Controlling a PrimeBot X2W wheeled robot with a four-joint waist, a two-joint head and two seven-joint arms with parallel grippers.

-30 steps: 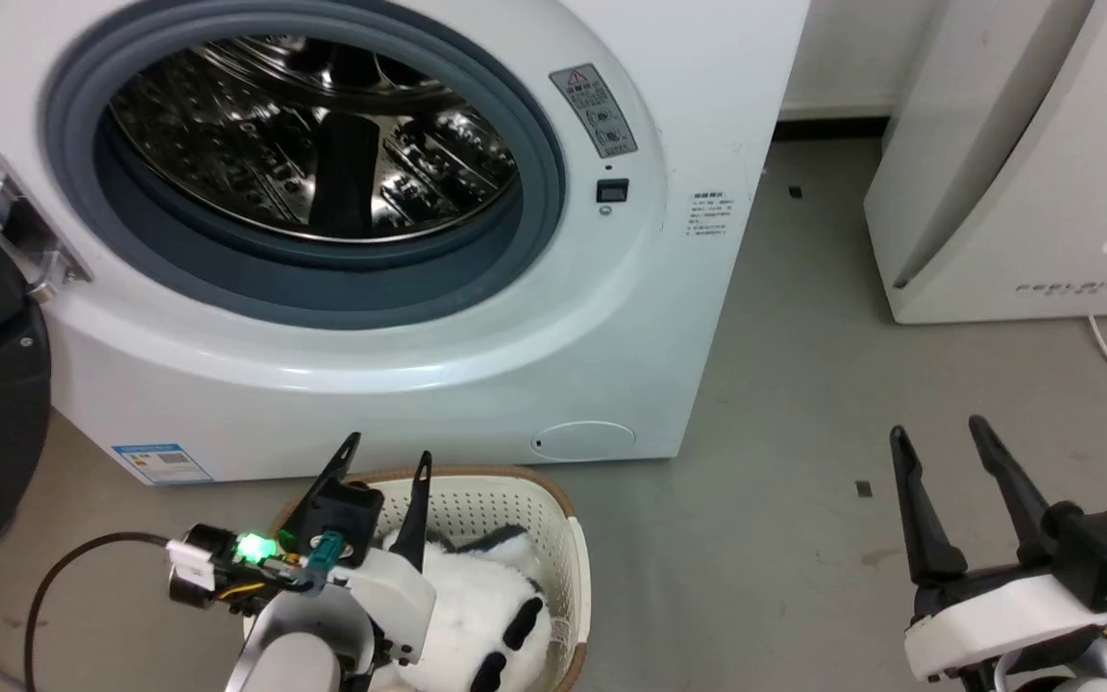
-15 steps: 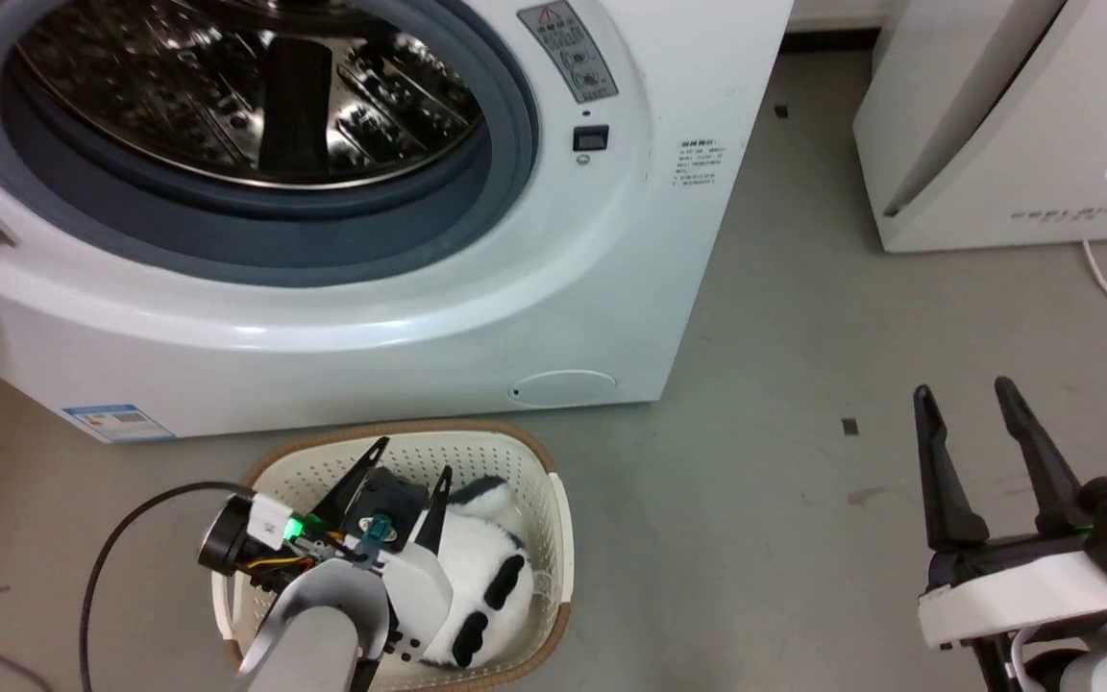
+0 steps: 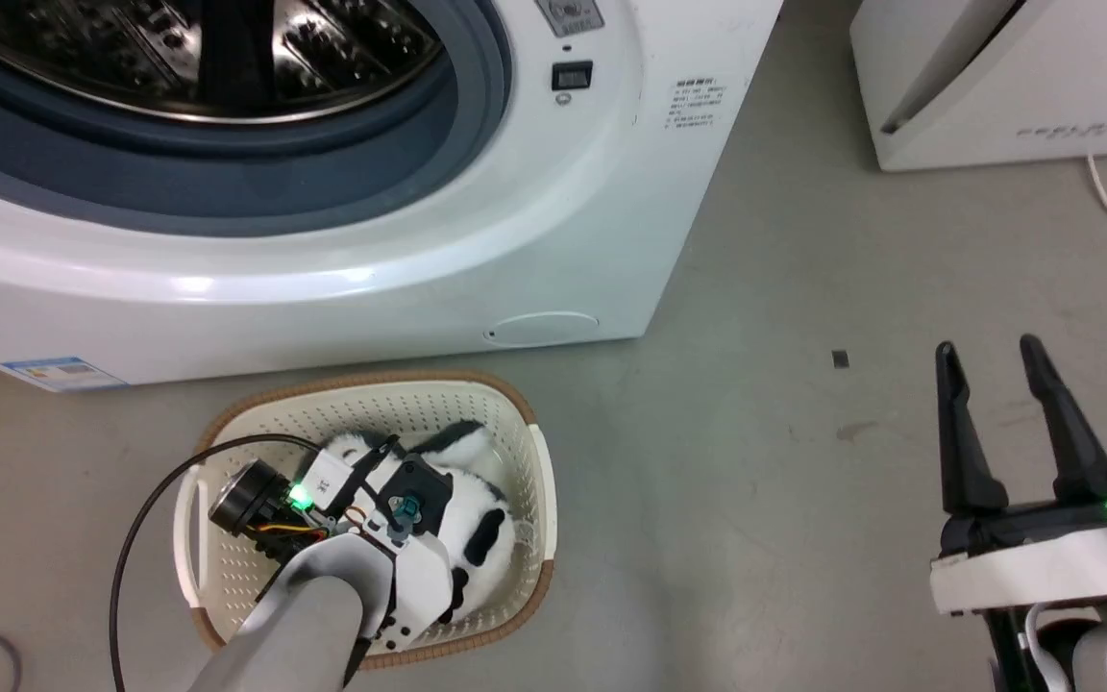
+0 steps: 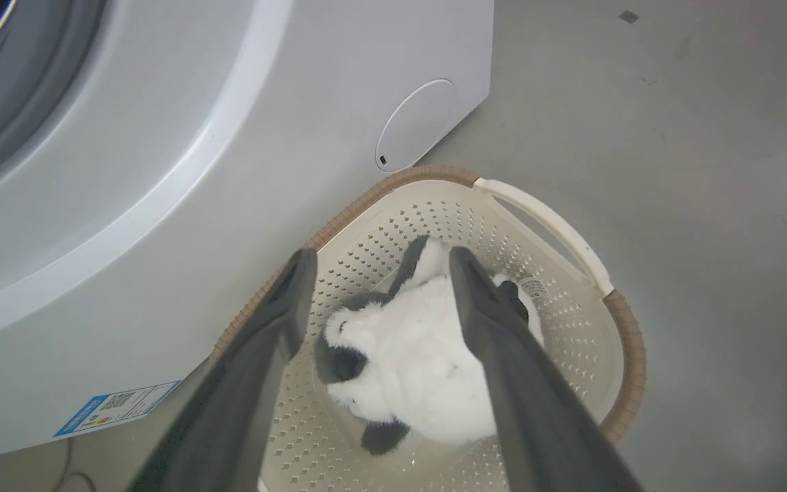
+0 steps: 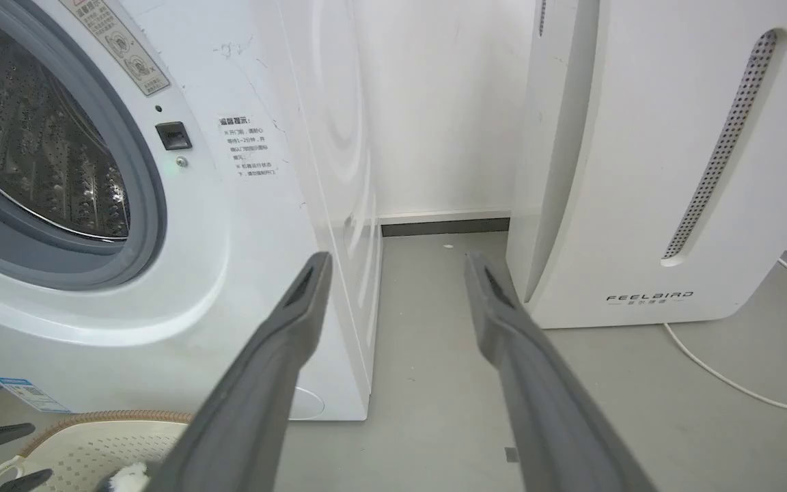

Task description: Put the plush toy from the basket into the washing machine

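The white appliance reads "FEELBIRD"; stickers on the washing machine are illegible.

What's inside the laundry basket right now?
A white-and-black plush toy lies in the basket, with the open left pincer straddling it. The basket floor beneath the toy is covered.

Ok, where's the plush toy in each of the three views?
Head view: the plush toy lies lower left, inside the basket.
Left wrist view: centre, between the open fingers of the left claw.
Right wrist view: a scrap of white fur at the bottom-left edge.
Shared landmark: the basket's brown rim.
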